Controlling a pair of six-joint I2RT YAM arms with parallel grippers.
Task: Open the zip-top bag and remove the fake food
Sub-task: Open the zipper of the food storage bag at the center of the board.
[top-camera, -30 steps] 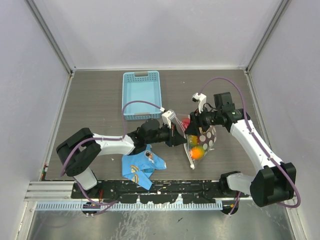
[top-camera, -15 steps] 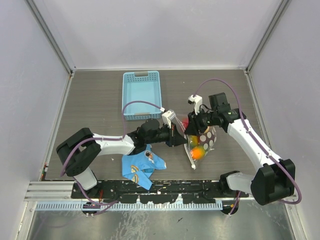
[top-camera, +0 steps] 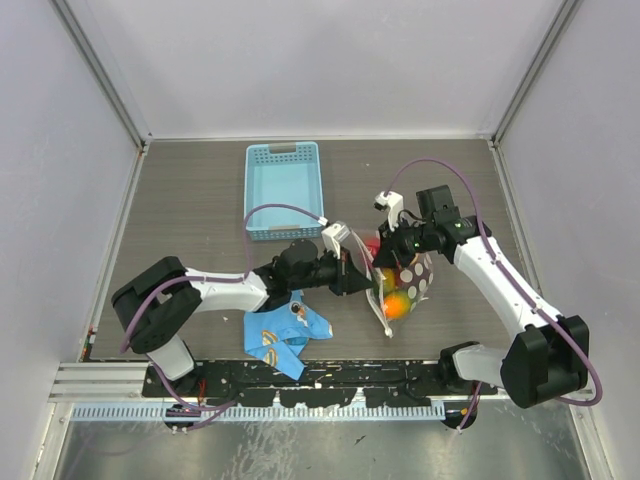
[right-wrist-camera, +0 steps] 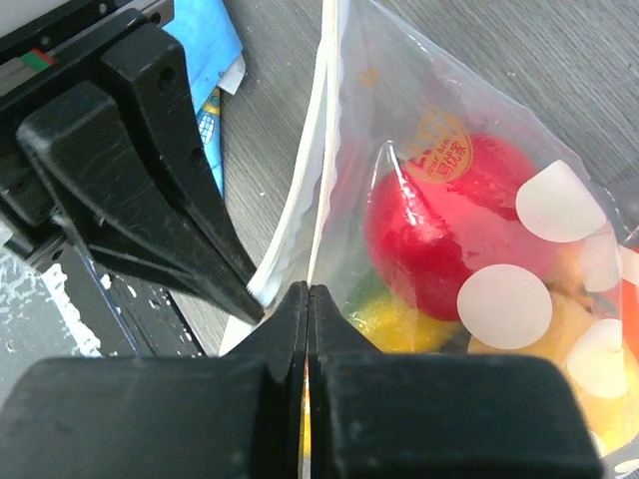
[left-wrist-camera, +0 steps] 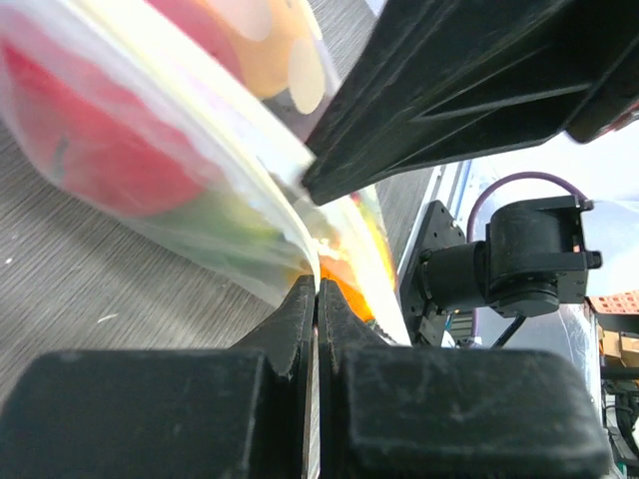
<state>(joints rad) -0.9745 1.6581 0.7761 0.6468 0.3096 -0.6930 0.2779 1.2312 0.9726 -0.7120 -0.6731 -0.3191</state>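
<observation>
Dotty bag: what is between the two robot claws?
Just the white zip strip of the zip-top bag; the left gripper and right gripper pinch it from opposite sides. The right wrist view shows it.

We look down on the whole table (top-camera: 180, 200) from above and behind the arm bases (top-camera: 175, 362). Our left wrist camera peers past the left gripper (left-wrist-camera: 316, 291) toward the right edge, tight against the bag (left-wrist-camera: 150, 170); the right wrist camera, past the right gripper (right-wrist-camera: 308, 291), faces the near-left corner. All share the bag's rim.
</observation>
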